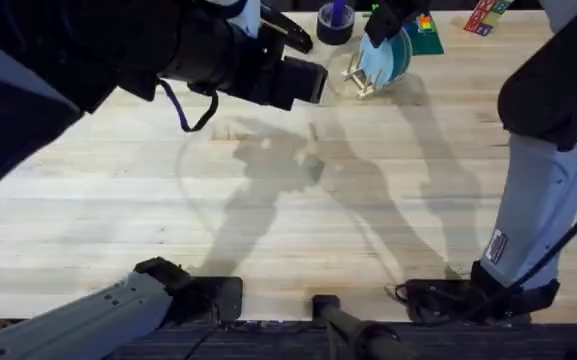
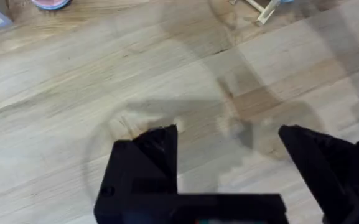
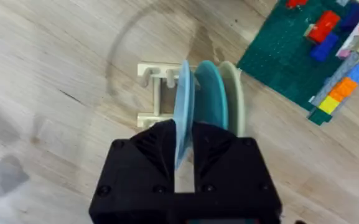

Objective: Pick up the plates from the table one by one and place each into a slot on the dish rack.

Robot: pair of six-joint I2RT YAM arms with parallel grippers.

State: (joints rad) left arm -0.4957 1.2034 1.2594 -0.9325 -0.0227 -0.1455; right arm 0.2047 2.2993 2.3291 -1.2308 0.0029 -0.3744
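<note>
1. The right pincer is clamped on the pale blue plate, which stands on edge in the rack beside a teal plate and a pale green one, at the far side of the bench.
2. Risk: releasing before the plate seats between pegs could let it tip or roll out.
3. Pulling away crooked could drag the light rack or knock its neighbours.
4. The left pincer hangs open and empty above bare bench, no threat.

the left gripper hangs open over the table's middle; the right gripper reaches the far edge, fingers nearly closed.
</note>
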